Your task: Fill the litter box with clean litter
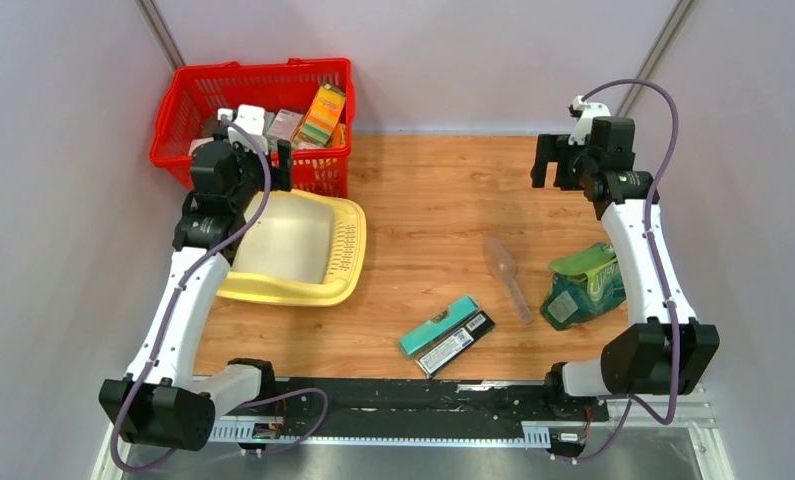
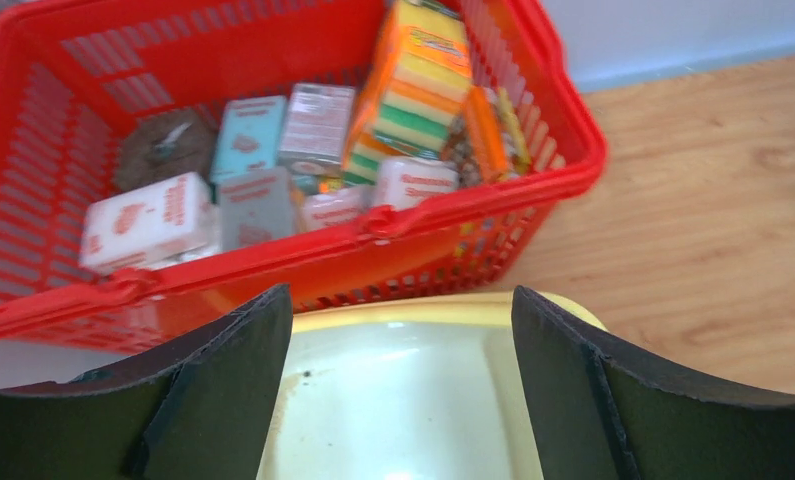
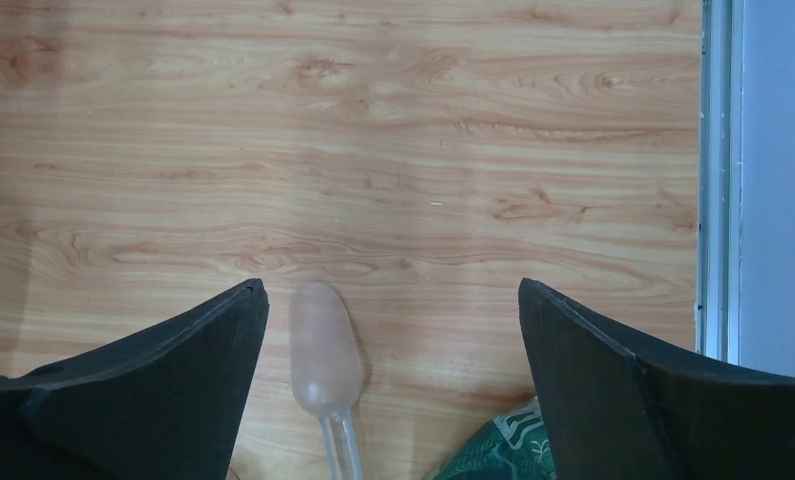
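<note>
The litter box (image 1: 348,245) sits at the left, just before the basket (image 1: 183,105). To its right lies the scoop (image 1: 504,270), with the bag (image 1: 581,290) beyond.

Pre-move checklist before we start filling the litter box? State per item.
1. Litter box upright, inside empty: ok.
2. Left gripper open, holding nothing, over the litter box's far rim: ok.
3. Right gripper open, holding nothing: ok.
4. Translucent scoop lying free on the table: ok.
5. Green bag on the table beside the right arm: ok.
6. Green bag opened or sealed: cannot tell.
</note>
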